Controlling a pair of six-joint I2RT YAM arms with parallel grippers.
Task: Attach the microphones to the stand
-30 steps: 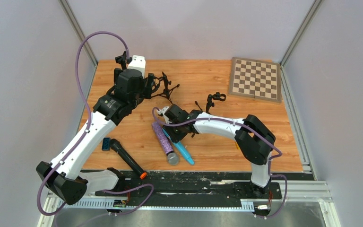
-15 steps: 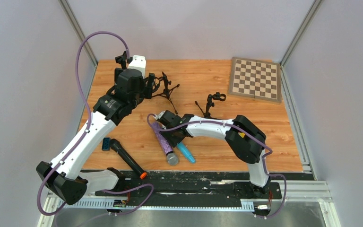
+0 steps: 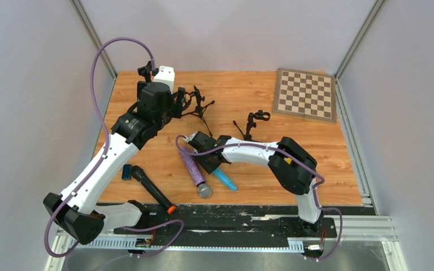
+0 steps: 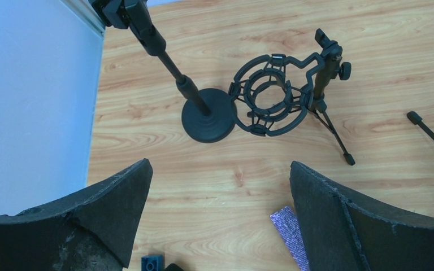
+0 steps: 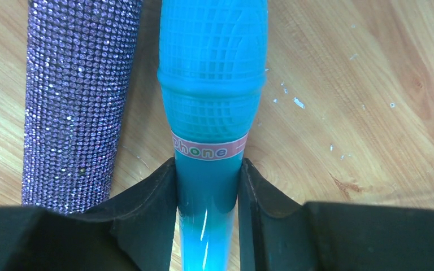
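"Near the middle of the worktop [image 3: 248, 90], the right claw [image 5: 206, 176] is clamped on the slim handle of the light-blue microphone [image 5: 212, 68], just below its label band. Why there?"

"Likely because the handle is narrow, glossy plastic. The gridded head flares wider and would be harder to pinch. The microphone lies flat on the wood, just beside the purple microphone [image 5: 79, 96], whose barrel is crusted with tiny glittering studs."

"And the left claw [image 4: 219, 186]?"

"Its jaws stand wide apart and hold nothing. It hangs above the round-based stand [image 4: 206, 116] and the tripod stand [image 4: 271, 99] with its ring-shaped cradle, seemingly placed to steady one."

"The black microphone [image 3: 152, 189]?"

"It lies well apart, toward the near left edge. It is matte, with an orange end ring. No microphone is mounted yet."
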